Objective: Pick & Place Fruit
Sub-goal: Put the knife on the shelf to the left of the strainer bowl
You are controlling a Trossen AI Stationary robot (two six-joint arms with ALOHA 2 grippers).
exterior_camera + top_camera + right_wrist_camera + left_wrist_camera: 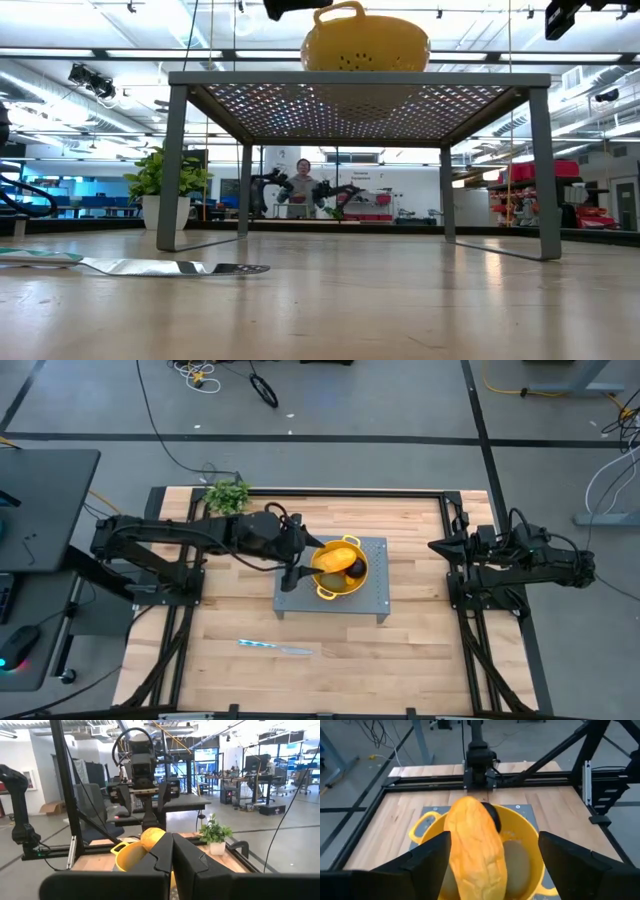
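Note:
A yellow colander [343, 582] stands on a grey perforated stand [375, 600] at mid-table, and shows on top of the stand in the low view [365, 45]. In it lie the yellow-orange oblong fruit [475, 845] [336, 559], a small blackish round one [493, 816] [356, 570] and a brownish-green oval [517, 862]. My left gripper [492, 865] [298, 567] is open at the colander's left rim, one finger on either side of the oblong fruit. My right gripper [172, 855] [440, 547] is shut, parked at the table's right edge. The tiny orange-red balls are not visible. My left gripper is open around the oblong fruit's near end [470, 875], coming level from the table's left. One finger [432, 860] stands right beside the fruit's side; I cannot tell whether it touches. The fruit rests in the colander.
A thin silvery knife [275, 648] [150, 266] lies on the wood near the front edge, left of centre. A small leafy plant [228, 493] sits at the far left corner. A person [303, 185] is far behind the table. Bare wood lies left and right of the stand.

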